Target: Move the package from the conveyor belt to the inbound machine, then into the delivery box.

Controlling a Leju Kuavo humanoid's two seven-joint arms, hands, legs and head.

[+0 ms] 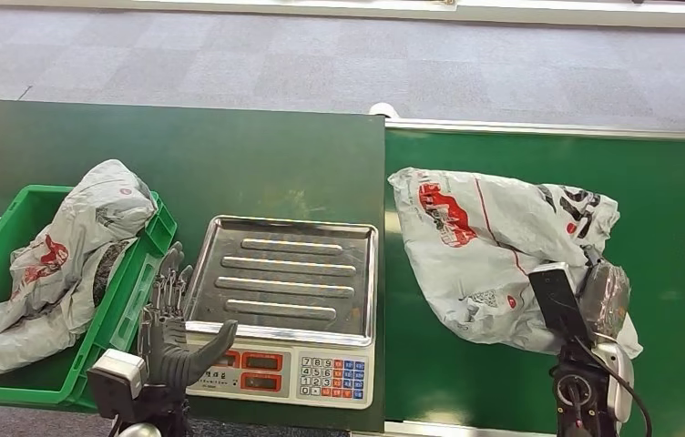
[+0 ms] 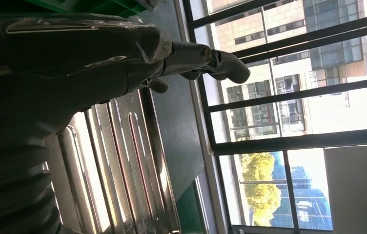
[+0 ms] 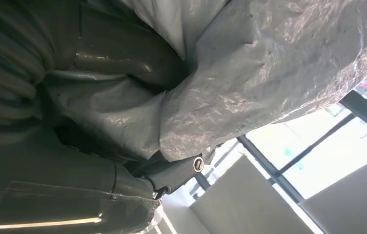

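Observation:
A grey plastic package [image 1: 485, 241] with red print is held up above the green conveyor belt [image 1: 676, 218], right of the scale. My right hand [image 1: 601, 299] is at the package's near right corner. In the right wrist view the package [image 3: 279, 63] is bunched between the thumb and fingers of that hand [image 3: 89, 58], which grips it. The inbound machine is a scale with a steel tray [image 1: 284, 273] and a keypad [image 1: 332, 375]. My left hand [image 1: 170, 319] hovers between the scale and the green box [image 1: 134, 300], fingers [image 2: 211, 56] spread and holding nothing, beside the tray [image 2: 118, 161].
The green box at the left holds another grey package [image 1: 70, 255]. A dark green table [image 1: 230, 155] carries the box and the scale. Grey carpet floor [image 1: 321, 55] lies beyond the table and belt.

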